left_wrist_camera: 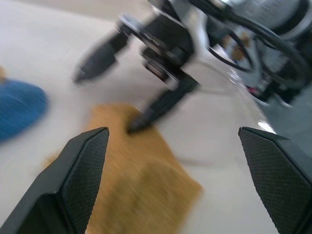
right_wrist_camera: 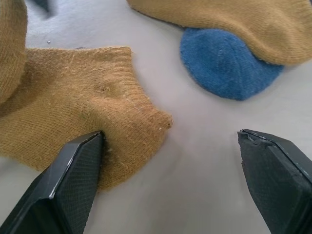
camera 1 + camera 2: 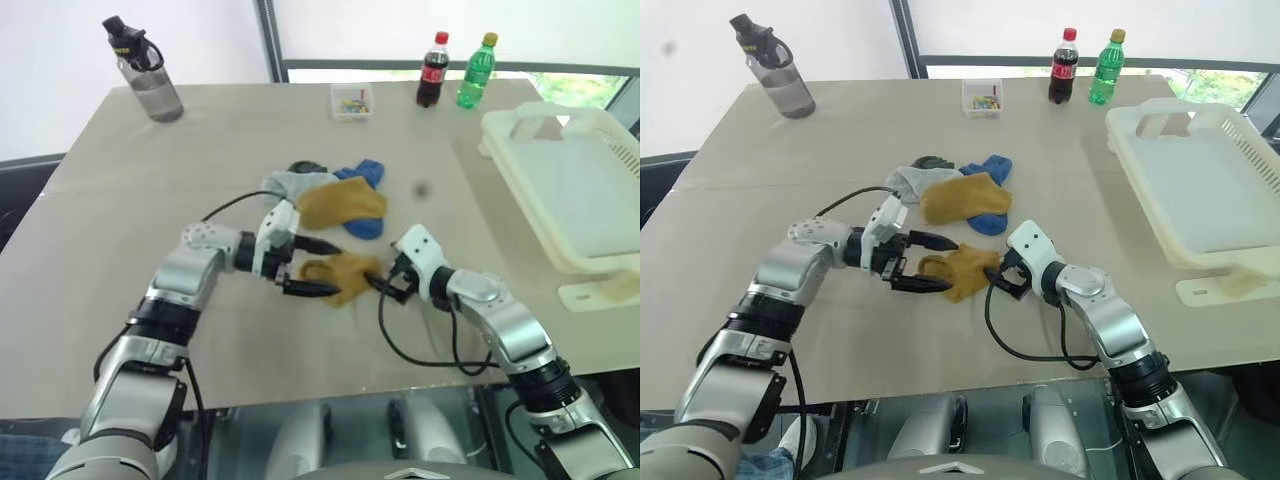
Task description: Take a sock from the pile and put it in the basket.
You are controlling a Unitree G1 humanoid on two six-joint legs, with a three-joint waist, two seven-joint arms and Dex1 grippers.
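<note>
Nearest on the worktop (image 3: 120, 300), a lone mustard sock (image 3: 340, 277) lies bunched between the left claw (image 3: 312, 266) and right claw (image 3: 381, 283), both released, nothing grasped yet. Behind sits the pile (image 3: 335, 195); the basket (image 3: 575, 190) waits far right, apparently sockless.

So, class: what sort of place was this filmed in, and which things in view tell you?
Probably a lab or office test area, not a home: a plain beige table beside big windows, with props laid out, namely a sock pile, a white laundry basket and drink bottles.
</note>
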